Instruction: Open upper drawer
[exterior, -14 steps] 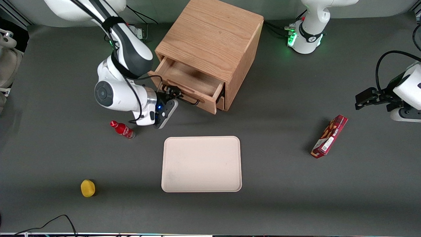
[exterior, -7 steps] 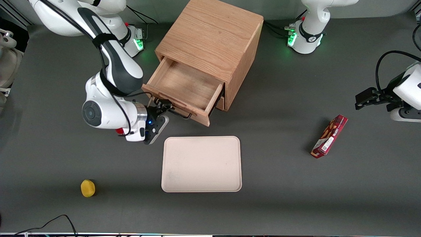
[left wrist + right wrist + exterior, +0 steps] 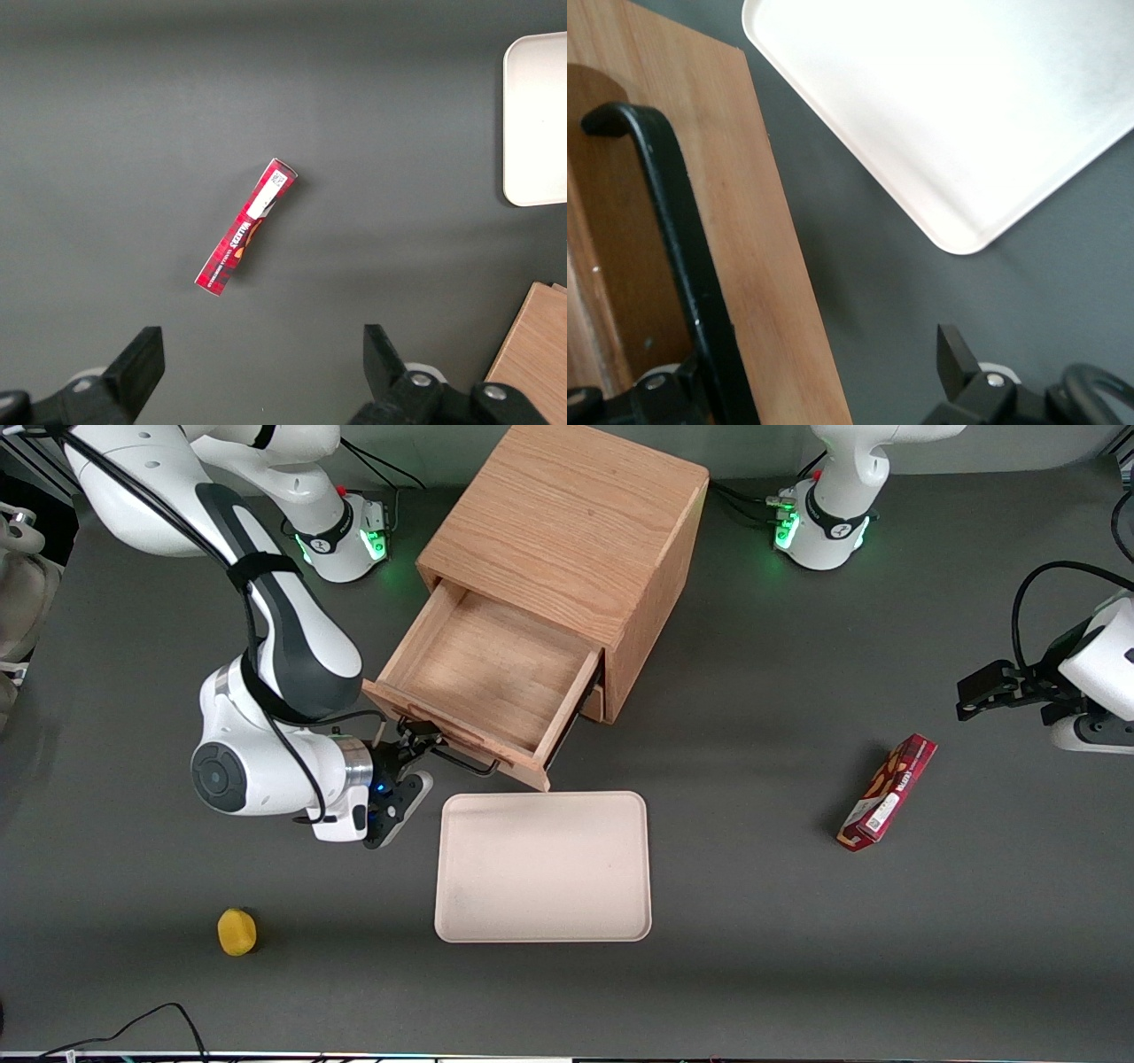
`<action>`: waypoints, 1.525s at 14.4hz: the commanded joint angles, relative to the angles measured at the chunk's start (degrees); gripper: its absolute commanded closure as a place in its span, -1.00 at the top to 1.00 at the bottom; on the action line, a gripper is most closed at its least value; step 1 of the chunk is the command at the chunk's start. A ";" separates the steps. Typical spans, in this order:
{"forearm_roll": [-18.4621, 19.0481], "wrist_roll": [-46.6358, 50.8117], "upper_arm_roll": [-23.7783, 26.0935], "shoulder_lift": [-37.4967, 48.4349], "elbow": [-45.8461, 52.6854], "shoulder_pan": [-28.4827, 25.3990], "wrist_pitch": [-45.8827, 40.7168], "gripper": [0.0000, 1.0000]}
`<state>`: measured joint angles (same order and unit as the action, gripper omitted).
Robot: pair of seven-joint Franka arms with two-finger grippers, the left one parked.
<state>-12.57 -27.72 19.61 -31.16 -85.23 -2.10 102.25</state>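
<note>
Gripper (image 3: 423,746) fingers apart, straddling the black wire handle (image 3: 682,257). Upper drawer (image 3: 478,673), rigid, light, empty, slides freely; hold handle mid-span.

arm (image 3: 275,638): white shells, grey joint | black cable | pincer (image 3: 416,746): black

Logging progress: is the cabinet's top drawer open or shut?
Open. The light-wood upper drawer is pulled well out of the oak cabinet, its bare inside showing; the pincer is at its black wire handle.

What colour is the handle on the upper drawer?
Black. The upper drawer's handle shows best in the right wrist view, with the gripper at it.
</note>
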 commanded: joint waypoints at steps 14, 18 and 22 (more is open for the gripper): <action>5.61 7.90 -1.95 8.72 18.79 -0.45 -19.70 1.00; 6.59 31.26 -2.29 18.04 17.57 -0.02 -25.52 1.00; 13.71 56.26 -2.73 24.38 14.23 0.34 -26.48 1.00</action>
<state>-1.72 19.30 17.48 -10.22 -66.92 -2.04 75.89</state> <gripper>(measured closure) 0.000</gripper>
